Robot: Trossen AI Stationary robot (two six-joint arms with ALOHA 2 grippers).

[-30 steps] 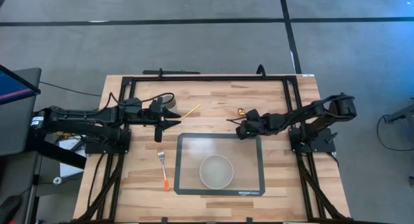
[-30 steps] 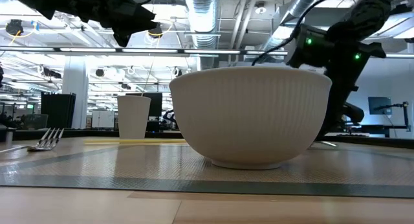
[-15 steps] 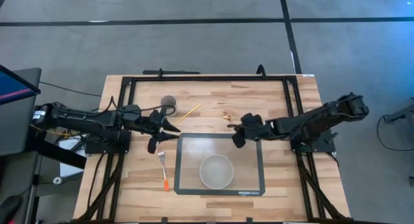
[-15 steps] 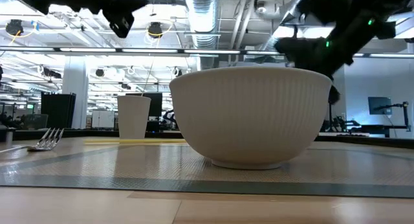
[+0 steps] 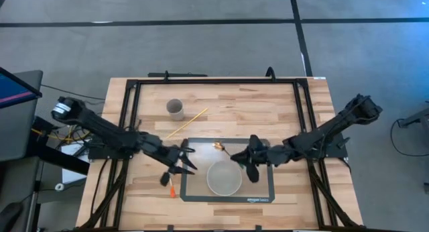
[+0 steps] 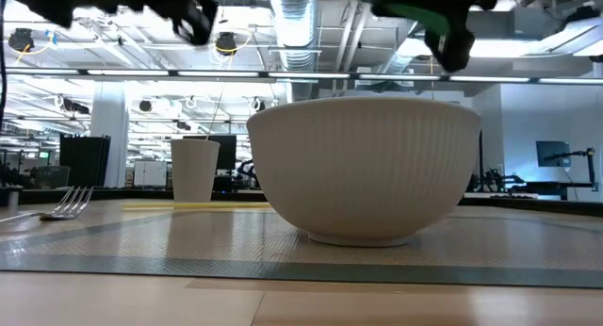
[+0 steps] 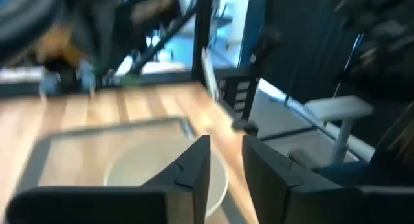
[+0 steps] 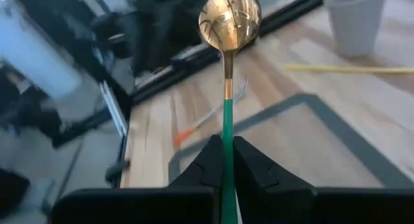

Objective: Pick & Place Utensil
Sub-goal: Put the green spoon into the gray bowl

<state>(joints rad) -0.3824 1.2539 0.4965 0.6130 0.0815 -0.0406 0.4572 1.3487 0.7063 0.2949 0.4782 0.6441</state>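
- Right now my right gripper is clamped on the green handle of the spoon, and the gold bowl of the spoon sticks out ahead of my fingers.
- Seen from above, the spoon's long axis runs from my gripper toward about ten o'clock, so its tip hangs over the top-left part of the mat, above and just left of the white bowl.
- From my right gripper the white bowl lies at roughly seven to eight o'clock and close by; the spoon head is past the rim rather than over the hollow, as far as I can judge from overhead.
- My right arm is the one carrying, but not to the drop; I reckon my left gripper comes to the spoon's head next, to take it over from the right.
- My left gripper hangs at the bowl's nine o'clock, fingers apart with nothing between them, right beside the fork with the orange handle.
- That fork lies along twelve to six o'clock, tines at twelve, so my left hand is the nearer one for it.
- Well off at eleven o'clock stand a cup and a yellow stick, out of both paths.
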